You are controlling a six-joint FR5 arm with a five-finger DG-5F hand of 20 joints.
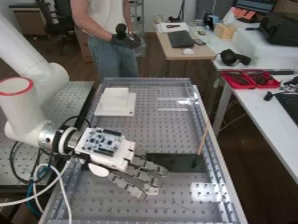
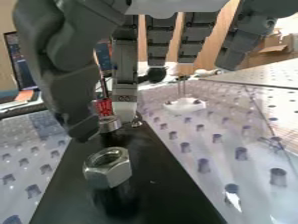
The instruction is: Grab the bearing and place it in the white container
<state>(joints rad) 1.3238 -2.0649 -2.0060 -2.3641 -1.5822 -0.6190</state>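
My hand (image 1: 148, 174) is below centre, thumb and index finger closed about the bearing, other fingers nearly straight; bearing's axis upright. White container (image 1: 114, 109) left of centre, contents unclear.

We see a white robot arm (image 1: 26, 112) coming in over the long left edge of the bench (image 1: 100, 207), its lower part bent toward the surface. Its dark grey hand (image 1: 146, 176) hangs above the bench's nearer half, slanting toward the near right corner, with a circuit board (image 1: 103, 141) on its back. In the wrist view we see the fingers (image 2: 159, 42) extended, nearly straight and slightly spread, with the thumb (image 2: 63, 75) apart from most of them, pointing down.
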